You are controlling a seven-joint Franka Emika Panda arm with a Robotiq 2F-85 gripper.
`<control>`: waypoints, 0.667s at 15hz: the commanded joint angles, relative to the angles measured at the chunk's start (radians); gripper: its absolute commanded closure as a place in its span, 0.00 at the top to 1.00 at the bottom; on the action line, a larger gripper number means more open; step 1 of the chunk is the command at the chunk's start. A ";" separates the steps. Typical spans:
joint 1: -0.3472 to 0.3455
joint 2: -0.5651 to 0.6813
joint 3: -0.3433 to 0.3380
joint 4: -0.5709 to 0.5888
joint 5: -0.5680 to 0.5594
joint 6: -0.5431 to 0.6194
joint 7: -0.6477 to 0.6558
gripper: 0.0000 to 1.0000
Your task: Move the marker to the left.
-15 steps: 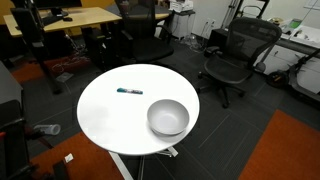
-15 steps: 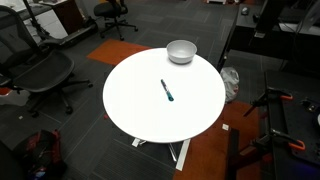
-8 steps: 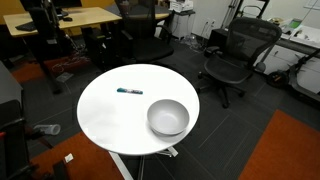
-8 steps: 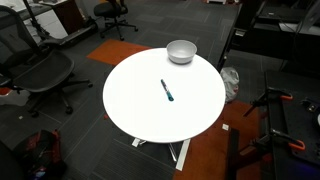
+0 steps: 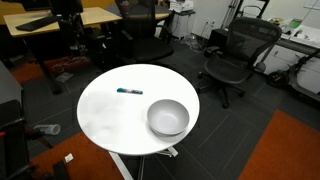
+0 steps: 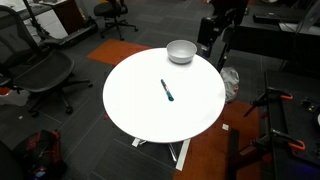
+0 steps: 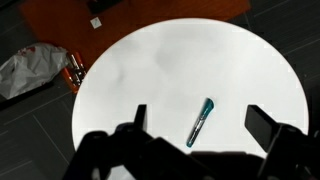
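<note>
The marker (image 7: 200,122), a thin dark stick with a teal end, lies near the middle of the round white table (image 7: 150,60). It shows in both exterior views (image 5: 128,91) (image 6: 166,90). In the wrist view my gripper (image 7: 200,120) is open and empty, high above the table, with its dark fingers (image 7: 264,124) wide apart either side of the marker. In an exterior view the dark arm (image 6: 220,25) hangs beyond the table edge near the bowl, and in an exterior view it is a dark shape (image 5: 68,12) at the back.
A grey bowl (image 5: 168,117) (image 6: 181,51) stands near the table's edge. Office chairs (image 5: 235,55) (image 6: 35,75) and desks (image 5: 60,20) surround the table. A crumpled bag (image 7: 30,70) lies on the floor beside it.
The arm has moved a little in both exterior views, closer to the table. The marker and the bowl have not moved.
</note>
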 commanded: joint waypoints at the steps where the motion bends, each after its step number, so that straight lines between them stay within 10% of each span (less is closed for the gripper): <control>1: -0.009 0.116 0.001 0.069 -0.009 0.057 0.111 1.00; 10: 0.028 0.346 -0.071 0.161 -0.045 0.280 0.289 1.00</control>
